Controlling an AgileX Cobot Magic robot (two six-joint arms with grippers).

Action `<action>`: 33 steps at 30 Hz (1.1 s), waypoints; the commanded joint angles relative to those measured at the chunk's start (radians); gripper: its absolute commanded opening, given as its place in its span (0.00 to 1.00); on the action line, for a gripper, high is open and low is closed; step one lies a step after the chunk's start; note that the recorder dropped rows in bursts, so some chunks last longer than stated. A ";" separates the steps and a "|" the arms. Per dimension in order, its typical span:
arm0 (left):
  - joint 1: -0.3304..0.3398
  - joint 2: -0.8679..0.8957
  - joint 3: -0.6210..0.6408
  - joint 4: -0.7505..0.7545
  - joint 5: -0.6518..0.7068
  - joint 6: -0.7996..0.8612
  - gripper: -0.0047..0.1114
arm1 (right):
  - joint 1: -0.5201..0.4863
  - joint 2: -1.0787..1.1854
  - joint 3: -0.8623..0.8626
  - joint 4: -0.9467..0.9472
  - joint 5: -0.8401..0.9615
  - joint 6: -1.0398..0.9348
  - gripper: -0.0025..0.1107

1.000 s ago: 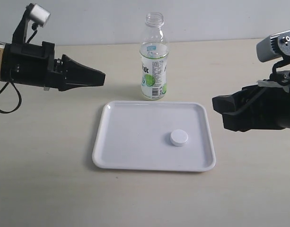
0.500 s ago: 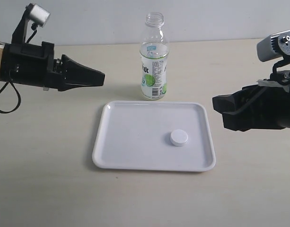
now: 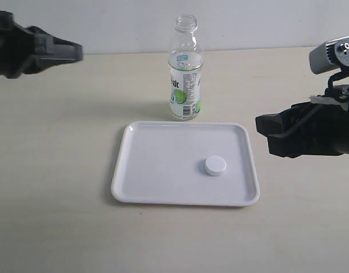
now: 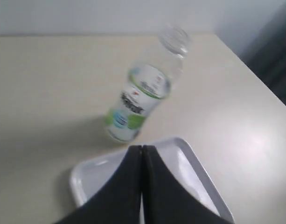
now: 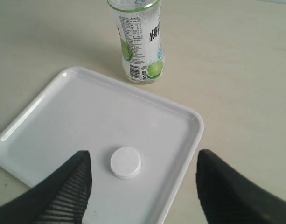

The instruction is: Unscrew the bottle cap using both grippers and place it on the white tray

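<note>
The bottle cap (image 3: 215, 165) lies flat on the white tray (image 3: 151, 170), right of its middle; in the right wrist view the bottle cap (image 5: 126, 162) rests on the white tray (image 5: 63, 116) between my spread jaws. The open-necked bottle (image 3: 185, 69) stands upright just behind the tray; the same bottle (image 4: 143, 102) shows blurred beyond the shut jaws, and its label (image 5: 139, 42) shows in the right wrist view. My left gripper (image 3: 77, 51) is shut and empty, high at the far left. My right gripper (image 3: 261, 133) is open and empty beside the tray's right edge.
The tray and bottle rest on a pale beige tabletop (image 3: 60, 216) with a grey wall behind it. The table's far corner and a dark drop beyond it (image 4: 273, 51) show in the left wrist view.
My left arm has swung up and back toward the far left, blurring its view. The right arm, cap, tray and bottle have not moved.
</note>
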 commanded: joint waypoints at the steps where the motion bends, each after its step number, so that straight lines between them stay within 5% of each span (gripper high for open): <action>1: 0.000 -0.259 0.141 -0.028 0.237 -0.112 0.04 | 0.001 -0.008 0.006 0.002 -0.007 0.002 0.57; 12: 0.000 -0.787 0.417 -0.043 0.275 -0.112 0.04 | 0.001 -0.008 0.006 0.004 -0.007 0.002 0.57; 27: 0.000 -0.942 0.567 -0.036 0.278 -0.110 0.04 | 0.001 -0.008 0.006 0.004 -0.007 0.002 0.57; 33: 0.000 -1.077 0.613 -0.073 0.289 0.041 0.04 | 0.001 -0.008 0.006 0.004 -0.007 0.002 0.57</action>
